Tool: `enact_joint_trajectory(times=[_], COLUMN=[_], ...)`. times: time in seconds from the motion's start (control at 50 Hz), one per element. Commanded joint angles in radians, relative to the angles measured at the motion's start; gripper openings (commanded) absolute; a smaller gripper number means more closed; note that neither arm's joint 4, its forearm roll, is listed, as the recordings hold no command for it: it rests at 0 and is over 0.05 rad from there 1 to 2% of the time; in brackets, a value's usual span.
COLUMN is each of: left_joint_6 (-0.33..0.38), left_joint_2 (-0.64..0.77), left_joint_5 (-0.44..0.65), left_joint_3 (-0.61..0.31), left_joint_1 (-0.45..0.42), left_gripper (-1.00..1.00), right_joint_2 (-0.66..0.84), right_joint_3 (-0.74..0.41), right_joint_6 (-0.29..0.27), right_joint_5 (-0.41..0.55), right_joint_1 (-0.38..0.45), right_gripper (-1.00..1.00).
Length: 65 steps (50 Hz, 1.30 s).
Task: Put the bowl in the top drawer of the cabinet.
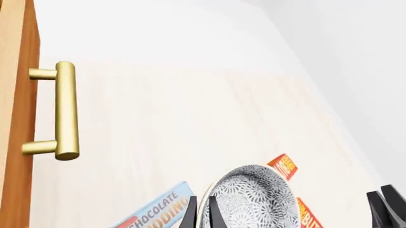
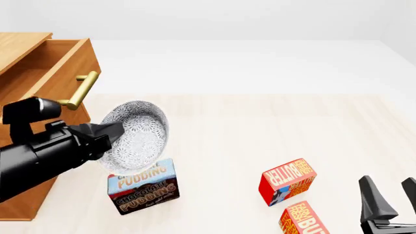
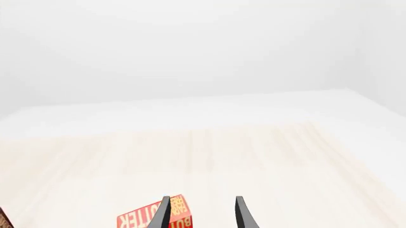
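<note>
Bowl [image 2: 138, 134] hung tilted in my left gripper [image 2: 109, 130], fingers pinched on its rim, lifted above the pudding box [image 2: 143, 187] and just beside the pulled-out top drawer [image 2: 48, 66] of the cabinet [image 2: 19, 97]. My right gripper [image 2: 390, 195] sat well apart, jaws spread, apparently holding nothing, near two butter boxes [image 2: 288, 179].

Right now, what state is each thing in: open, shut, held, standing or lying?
top drawer: pulled open
bowl: held tilted on edge, off the table
left gripper: shut on the bowl's rim
right gripper: open, holding nothing
pudding box: standing upright
two butter boxes: lying on the table
</note>
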Motion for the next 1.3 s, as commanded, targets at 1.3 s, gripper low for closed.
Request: enact_joint_trajectory(times=[1.3], left_joint_6=[0.186], left_joint_2=[0.220], left_joint_5=[0.671], left_joint_3=[-0.878], left_joint_1=[0.363], left_gripper=[-1.00], right_joint_2=[0.105], right_joint_3=[0.002], right_joint_6=[-0.007], right_joint_5=[-0.055], right_joint_1=[-0.018], right_gripper=[1.00])
